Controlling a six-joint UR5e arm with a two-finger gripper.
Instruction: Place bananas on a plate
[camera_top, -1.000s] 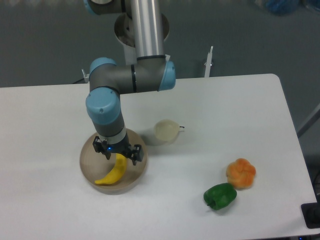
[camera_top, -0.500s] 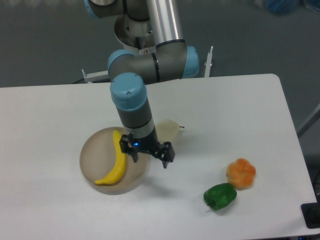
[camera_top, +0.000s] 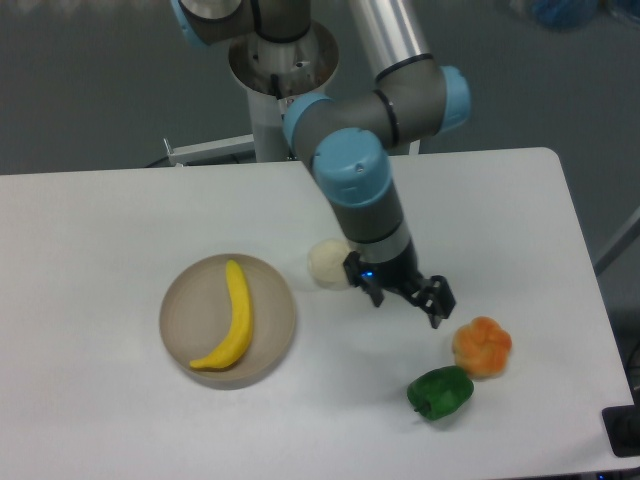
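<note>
The yellow banana (camera_top: 234, 322) lies curved inside the round beige plate (camera_top: 186, 304) at the left of the table, free of the gripper. My gripper (camera_top: 407, 300) is open and empty, hanging over the table well to the right of the plate, between the cream-white fruit and the orange fruit.
A cream-white pear-like fruit (camera_top: 327, 264) sits just right of the plate, partly behind my arm. An orange lumpy fruit (camera_top: 482, 345) and a green pepper (camera_top: 440, 392) lie at the front right. The arm's base column (camera_top: 282, 70) stands behind the table's back edge.
My gripper let go of the banana, which now rests in the plate, and moved right, away from the plate toward the orange fruit.
</note>
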